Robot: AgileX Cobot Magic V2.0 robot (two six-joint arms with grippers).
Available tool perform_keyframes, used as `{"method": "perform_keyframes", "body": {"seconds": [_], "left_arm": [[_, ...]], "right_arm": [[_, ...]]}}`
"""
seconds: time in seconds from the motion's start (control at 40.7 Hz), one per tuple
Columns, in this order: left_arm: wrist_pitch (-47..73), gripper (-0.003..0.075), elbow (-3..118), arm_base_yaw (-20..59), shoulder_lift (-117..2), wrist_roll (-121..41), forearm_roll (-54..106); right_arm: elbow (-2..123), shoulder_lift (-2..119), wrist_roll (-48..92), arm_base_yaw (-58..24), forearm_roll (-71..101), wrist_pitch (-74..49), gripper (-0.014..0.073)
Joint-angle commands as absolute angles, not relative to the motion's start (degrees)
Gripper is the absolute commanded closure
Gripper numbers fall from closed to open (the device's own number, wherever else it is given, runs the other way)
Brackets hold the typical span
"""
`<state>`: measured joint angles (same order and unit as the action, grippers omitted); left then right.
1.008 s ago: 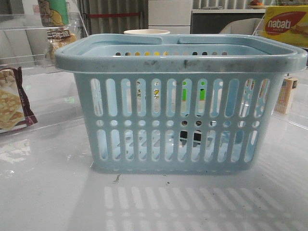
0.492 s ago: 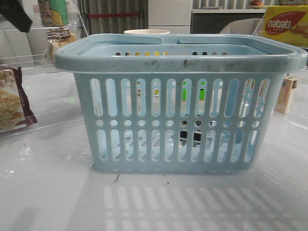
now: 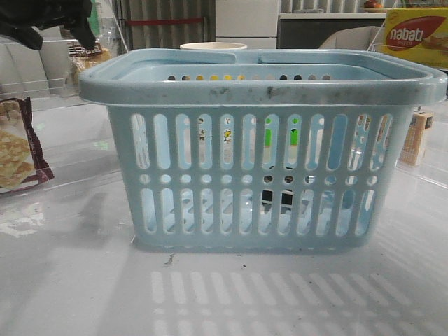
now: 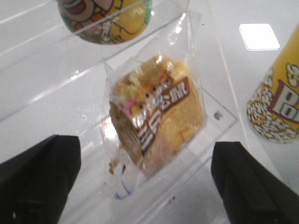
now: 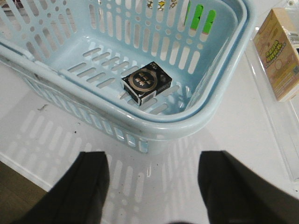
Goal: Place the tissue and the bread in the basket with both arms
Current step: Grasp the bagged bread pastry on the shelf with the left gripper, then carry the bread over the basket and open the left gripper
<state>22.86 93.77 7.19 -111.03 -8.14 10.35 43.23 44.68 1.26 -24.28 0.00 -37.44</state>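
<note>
The light-blue slotted basket (image 3: 259, 87) stands mid-table. The tissue shows as a black patch (image 3: 278, 199) through its slots; in the right wrist view it is a small black pack (image 5: 146, 82) lying on the basket floor (image 5: 205, 112). The bread (image 4: 156, 112), golden-brown in a clear wrapper with a dark label, lies on a clear shelf at the far left (image 3: 87, 59). My left gripper (image 4: 147, 186) is open and empty, hovering over the bread, and shows at the top left of the front view (image 3: 49, 24). My right gripper (image 5: 152, 186) is open and empty over the table, just outside the basket's near corner.
A maroon-edged cracker packet (image 3: 17, 150) lies at the left. A popcorn cup (image 4: 278, 107) and a round cartoon container (image 4: 105, 16) stand close to the bread. A small carton (image 3: 418, 136) stands right of the basket, a yellow Nabati box (image 3: 413, 35) behind it.
My left gripper has come into the front view at the top left and moved right, closer to the bread. The basket and tissue have not moved.
</note>
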Motion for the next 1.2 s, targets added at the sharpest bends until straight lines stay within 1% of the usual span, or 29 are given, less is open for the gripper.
{"method": "perform_keyframes", "body": {"seconds": [0.0,0.074,0.172,0.27,0.393,0.492,0.565,0.786,0.934,1.057,1.18], "left_arm": [[16.6,0.0122,98.8,7.2,-111.2,-7.6,12.2],[14.4,0.0174,99.9,7.2,-112.9,-7.6,12.3],[12.6,0.0296,100.1,7.2,-114.0,-7.6,13.0],[13.0,0.0402,100.1,7.2,-114.1,-7.6,13.1],[13.6,0.051,100.1,7.2,-113.5,-7.6,13.6],[16.1,0.0583,100.1,7.3,-111.7,-7.6,14.9],[17.7,0.0624,100.2,7.3,-109.6,-7.6,16.1],[24.0,0.0629,100.2,7.9,-100.8,-7.8,16.2],[30.7,0.0629,100.2,9.8,-94.3,-10.4,16.1],[36.0,0.0629,100.2,13.2,-90.4,-14.4,16.1],[39.3,0.0629,100.0,19.0,-88.4,-16.9,16.1]], "right_arm": [[44.9,44.1,1.3,-24.0,-0.6,-33.6,0.0075],[44.9,44.1,1.3,-24.0,-0.6,-33.6,0.0075],[44.9,44.1,1.3,-24.0,-0.6,-33.6,0.0075],[44.9,44.1,1.3,-24.0,-0.6,-33.6,0.0075],[44.9,44.1,1.3,-24.0,-0.6,-33.6,0.0075],[44.9,44.1,1.3,-24.0,-0.6,-33.6,0.0075],[44.9,44.1,1.3,-24.0,-0.6,-33.6,0.0075],[44.9,44.1,1.3,-24.0,-0.6,-33.6,0.0075],[44.9,44.1,1.3,-24.0,-0.6,-33.6,0.0075],[44.9,44.1,1.3,-24.0,-0.6,-33.6,0.0075],[44.9,44.1,1.3,-24.0,-0.6,-33.6,0.0075]]}}
